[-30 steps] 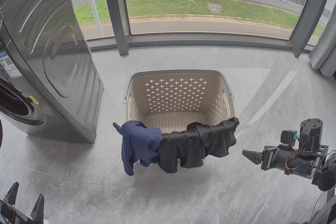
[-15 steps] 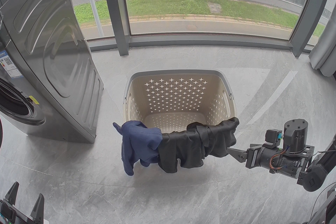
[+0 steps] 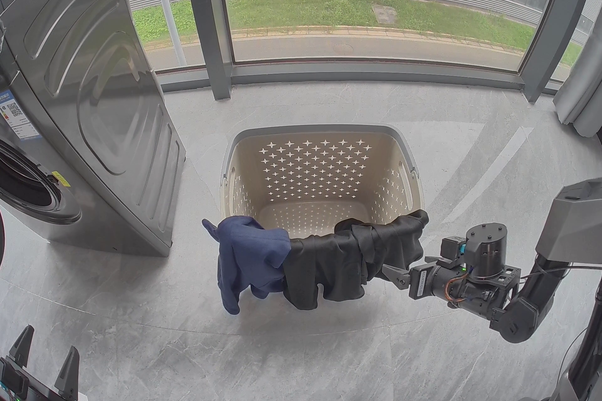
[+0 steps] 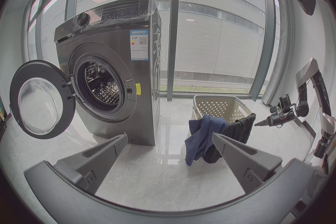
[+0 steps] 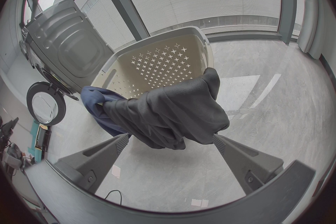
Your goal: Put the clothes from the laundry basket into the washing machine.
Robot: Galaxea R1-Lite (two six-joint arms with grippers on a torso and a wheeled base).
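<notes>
left claw [image 3: 49,349] low, spread wide, grey front-loading washing machine [image 3: 94,89] door open, dark blue cloth garment [image 3: 251,258] and black cloth garment [image 3: 351,261] draped over near rim of beige perforated plastic laundry basket [image 3: 320,170], right claw [image 3: 390,274] spread wide, tips just beside black garment's right end

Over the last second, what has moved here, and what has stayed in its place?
The right end effector, open, moved toward the robot's left, up to the black garment on the laundry basket's near rim; nothing is gripped yet. The blue garment, laundry basket, washing machine and left end effector stayed as they were.
</notes>
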